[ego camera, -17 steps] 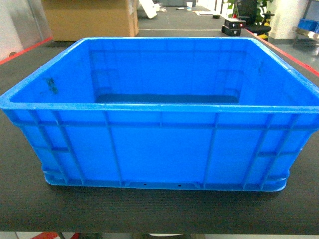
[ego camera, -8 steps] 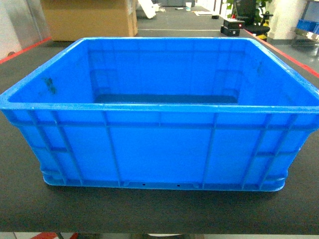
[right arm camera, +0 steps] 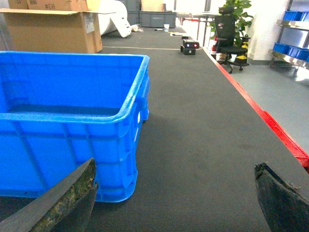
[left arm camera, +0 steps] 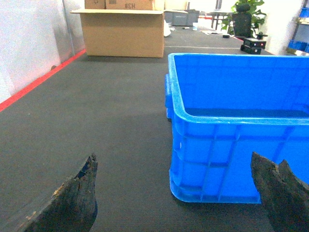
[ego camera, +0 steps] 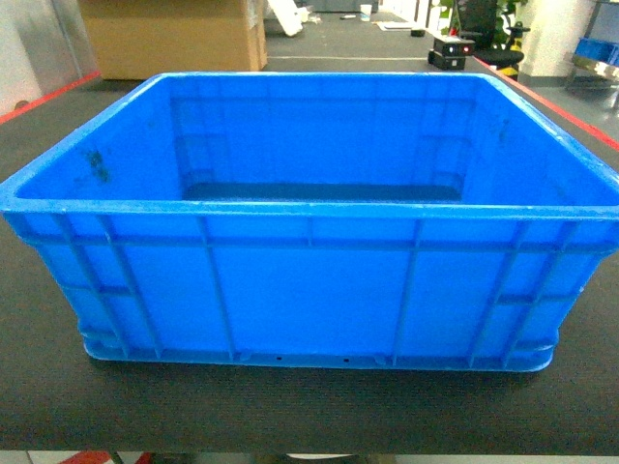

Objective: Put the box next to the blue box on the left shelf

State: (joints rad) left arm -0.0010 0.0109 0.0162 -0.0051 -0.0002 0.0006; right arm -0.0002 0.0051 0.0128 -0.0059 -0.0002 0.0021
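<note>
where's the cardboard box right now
The cardboard box sits at the head view's top left, on the dark floor behind the blue crate, beside the red floor line.

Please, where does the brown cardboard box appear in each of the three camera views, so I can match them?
Head view: cardboard box at top left, behind the blue crate.
Left wrist view: cardboard box at top, left of centre, beyond the crate's left corner.
Right wrist view: cardboard box at top left, behind the crate.
Shared landmark: the blue crate.
</note>
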